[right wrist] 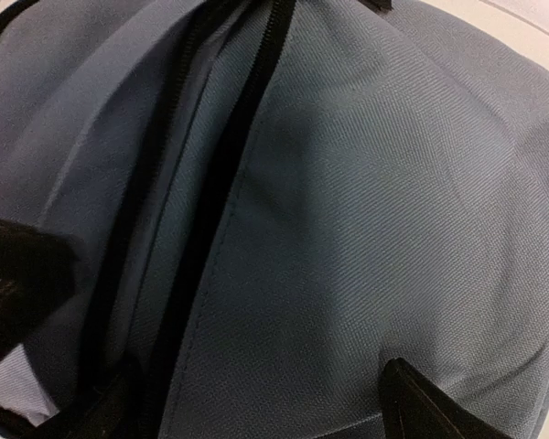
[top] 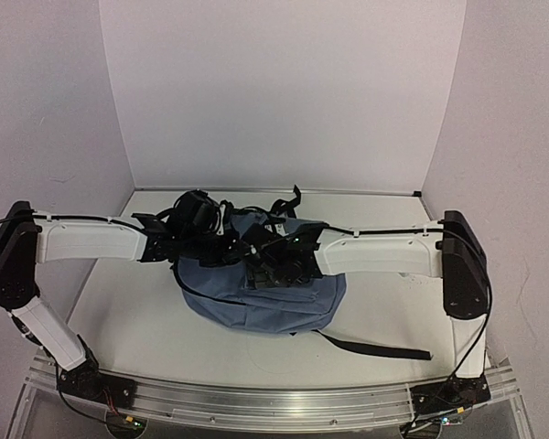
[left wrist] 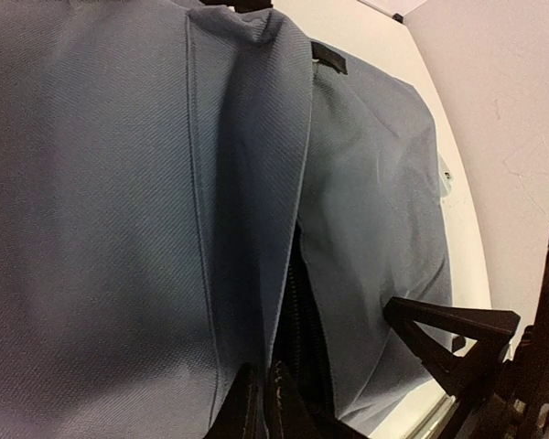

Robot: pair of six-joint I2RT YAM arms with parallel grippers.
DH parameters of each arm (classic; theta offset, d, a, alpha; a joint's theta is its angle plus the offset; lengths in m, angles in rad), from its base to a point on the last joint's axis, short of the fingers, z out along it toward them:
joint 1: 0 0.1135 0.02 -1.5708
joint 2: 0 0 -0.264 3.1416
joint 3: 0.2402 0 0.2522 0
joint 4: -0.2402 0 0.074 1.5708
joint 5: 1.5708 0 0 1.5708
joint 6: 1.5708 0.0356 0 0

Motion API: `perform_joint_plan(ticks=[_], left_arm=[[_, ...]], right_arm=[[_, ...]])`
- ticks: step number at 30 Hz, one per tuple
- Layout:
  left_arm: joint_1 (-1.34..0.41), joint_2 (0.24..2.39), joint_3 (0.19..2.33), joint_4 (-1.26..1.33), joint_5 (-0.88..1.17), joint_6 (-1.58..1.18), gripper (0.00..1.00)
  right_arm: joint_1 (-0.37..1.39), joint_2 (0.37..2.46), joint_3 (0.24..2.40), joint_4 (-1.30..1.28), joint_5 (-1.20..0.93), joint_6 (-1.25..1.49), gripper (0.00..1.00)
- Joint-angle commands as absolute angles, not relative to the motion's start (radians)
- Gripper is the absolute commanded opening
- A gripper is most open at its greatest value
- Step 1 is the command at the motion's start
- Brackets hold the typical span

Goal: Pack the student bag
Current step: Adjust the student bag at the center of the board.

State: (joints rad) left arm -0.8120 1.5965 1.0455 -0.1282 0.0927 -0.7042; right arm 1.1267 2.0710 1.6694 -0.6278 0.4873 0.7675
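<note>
The slate-blue student bag (top: 256,300) lies in the middle of the table, and both arms reach onto its top. In the left wrist view the bag (left wrist: 91,229) fills most of the frame. My left gripper (left wrist: 263,389) is shut on a fold of the bag's fabric beside the black zipper (left wrist: 297,311). In the right wrist view my right gripper (right wrist: 256,389) is open, its jaws spread wide over the bag's blue fabric (right wrist: 375,201) beside the zipper (right wrist: 229,137). One right finger (right wrist: 430,402) shows at the bottom right. What is inside the bag is hidden.
A black strap (top: 375,347) trails from the bag toward the front right of the table. More black straps (top: 284,203) bunch at the bag's far side. White walls enclose the table on the left, back and right.
</note>
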Motion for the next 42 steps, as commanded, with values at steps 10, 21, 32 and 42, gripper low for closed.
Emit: perform_joint_plan(ticks=[10,21,32,42], left_arm=[[-0.795,1.565,1.021,-0.104,0.012,-0.674,0.0],[-0.795,1.642,1.116,-0.019,0.225,-0.588,0.11],[-0.795,1.781,1.236,0.124,0.4,-0.641,0.37],[-0.798,1.919,1.278,0.268,0.511,-0.725,0.19]], right_arm=[[1.122,2.166,1.884,-1.01,0.889,0.933,0.52],[1.091,2.031,1.794,-0.937,0.85,0.934,0.0],[1.034,1.756,1.492,-0.504,0.581,0.801,0.0],[1.031,1.743,1.451,-0.448,0.541,0.825,0.0]])
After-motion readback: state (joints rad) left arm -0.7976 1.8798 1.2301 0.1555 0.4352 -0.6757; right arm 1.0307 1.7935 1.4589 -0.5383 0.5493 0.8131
